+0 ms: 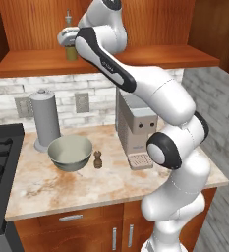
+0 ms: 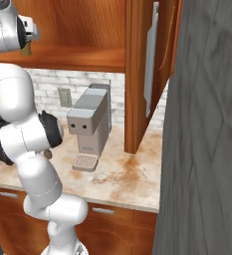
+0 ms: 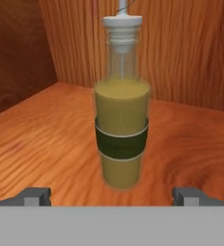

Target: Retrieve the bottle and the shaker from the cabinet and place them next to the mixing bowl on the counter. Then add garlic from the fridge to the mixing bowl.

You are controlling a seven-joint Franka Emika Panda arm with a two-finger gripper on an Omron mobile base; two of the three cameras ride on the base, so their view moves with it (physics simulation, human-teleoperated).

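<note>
A clear bottle point(image 3: 121, 129) of yellow liquid, with a dark band and a white pour spout, stands upright on the wooden cabinet shelf point(image 3: 46, 139). My gripper point(image 3: 112, 197) is open, its fingertips point(image 3: 34, 196) wide apart on either side of the bottle and short of it, touching nothing. In the left base view the gripper point(image 1: 67, 37) is up at the shelf against the bottle point(image 1: 71, 52). The grey mixing bowl point(image 1: 70, 152) sits on the counter, and the small brown shaker point(image 1: 98, 159) stands just to its right.
A grey paper-towel cylinder point(image 1: 44, 120) stands behind the bowl. A coffee machine point(image 1: 135, 130) is to the right of the shaker. The stove point(image 1: 0, 167) borders the counter's left. The cabinet door point(image 2: 152, 60) hangs open on the right.
</note>
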